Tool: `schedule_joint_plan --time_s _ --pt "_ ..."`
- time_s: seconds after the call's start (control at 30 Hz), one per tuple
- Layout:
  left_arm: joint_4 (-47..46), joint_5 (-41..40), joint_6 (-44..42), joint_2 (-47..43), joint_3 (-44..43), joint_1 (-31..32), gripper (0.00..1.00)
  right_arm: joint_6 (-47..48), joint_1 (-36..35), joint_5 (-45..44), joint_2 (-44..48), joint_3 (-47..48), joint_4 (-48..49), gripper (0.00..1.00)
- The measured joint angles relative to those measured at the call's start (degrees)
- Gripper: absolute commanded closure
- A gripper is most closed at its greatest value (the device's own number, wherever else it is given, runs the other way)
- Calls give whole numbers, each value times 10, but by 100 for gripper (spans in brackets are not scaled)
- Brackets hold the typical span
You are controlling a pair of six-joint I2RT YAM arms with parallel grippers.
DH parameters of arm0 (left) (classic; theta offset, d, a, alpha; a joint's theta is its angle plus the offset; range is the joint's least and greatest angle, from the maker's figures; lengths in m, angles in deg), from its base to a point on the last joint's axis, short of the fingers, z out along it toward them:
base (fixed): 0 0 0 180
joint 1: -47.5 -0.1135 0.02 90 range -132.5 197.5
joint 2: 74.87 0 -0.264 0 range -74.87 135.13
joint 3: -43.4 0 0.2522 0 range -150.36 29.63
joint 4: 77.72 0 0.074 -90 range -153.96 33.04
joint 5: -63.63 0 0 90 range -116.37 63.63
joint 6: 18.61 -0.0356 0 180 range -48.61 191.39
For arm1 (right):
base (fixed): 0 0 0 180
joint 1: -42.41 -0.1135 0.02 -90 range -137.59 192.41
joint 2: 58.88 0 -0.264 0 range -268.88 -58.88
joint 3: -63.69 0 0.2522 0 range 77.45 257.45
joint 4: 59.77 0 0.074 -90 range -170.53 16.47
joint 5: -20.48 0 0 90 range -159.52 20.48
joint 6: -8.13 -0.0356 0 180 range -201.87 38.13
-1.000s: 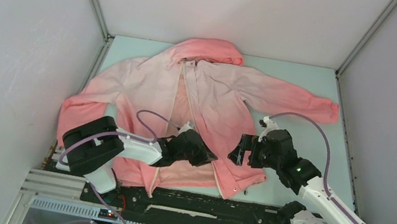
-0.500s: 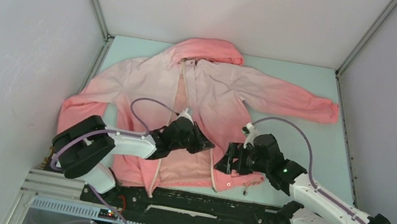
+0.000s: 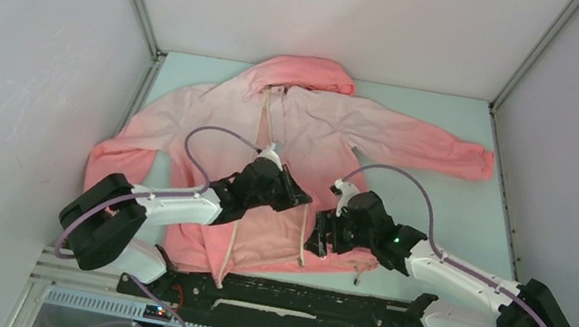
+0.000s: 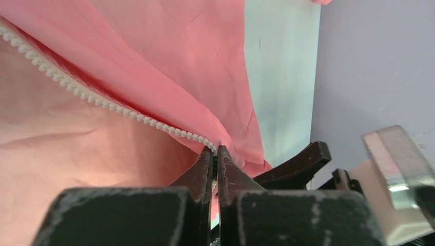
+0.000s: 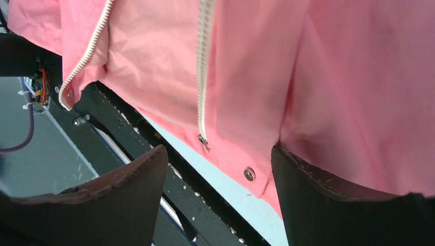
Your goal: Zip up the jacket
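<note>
The pink jacket [image 3: 318, 128] lies spread face up on the table, hood at the far side, its front open below the chest. My left gripper [image 3: 299, 198] is over the open front and is shut on the whitish zipper edge [image 4: 102, 100] of the jacket [image 4: 169, 46]; its jaws [image 4: 215, 151] pinch the teeth. My right gripper [image 3: 316, 239] is open just above the hem. In the right wrist view its jaws [image 5: 219, 149] straddle the bottom end of one zipper track [image 5: 203, 77], with the other track [image 5: 87, 51] further left.
The black base rail [image 3: 289, 301] runs along the near edge, just below the hem, and also shows in the right wrist view [image 5: 133, 138]. A metal snap [image 5: 250, 174] sits on the hem corner. Bare teal table [image 3: 457, 201] lies right of the jacket. White walls close in three sides.
My left gripper has moved away from me and shut on the zipper edge. My right gripper has moved left to the hem's zipper end. The jacket's right front panel has shifted left.
</note>
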State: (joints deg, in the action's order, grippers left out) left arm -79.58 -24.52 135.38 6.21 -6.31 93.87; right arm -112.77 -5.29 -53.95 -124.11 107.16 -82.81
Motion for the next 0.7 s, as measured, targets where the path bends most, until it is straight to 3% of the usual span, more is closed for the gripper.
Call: schedule_joint_plan --time_s 0.37,0.7 --pt "21 0 -16 -17 -2 -3 97 -6 -42 -145 -6 20 40 14" --pt "25 0 -18 -24 -2 -4 96 -33 -93 -238 -68 21 113 14"
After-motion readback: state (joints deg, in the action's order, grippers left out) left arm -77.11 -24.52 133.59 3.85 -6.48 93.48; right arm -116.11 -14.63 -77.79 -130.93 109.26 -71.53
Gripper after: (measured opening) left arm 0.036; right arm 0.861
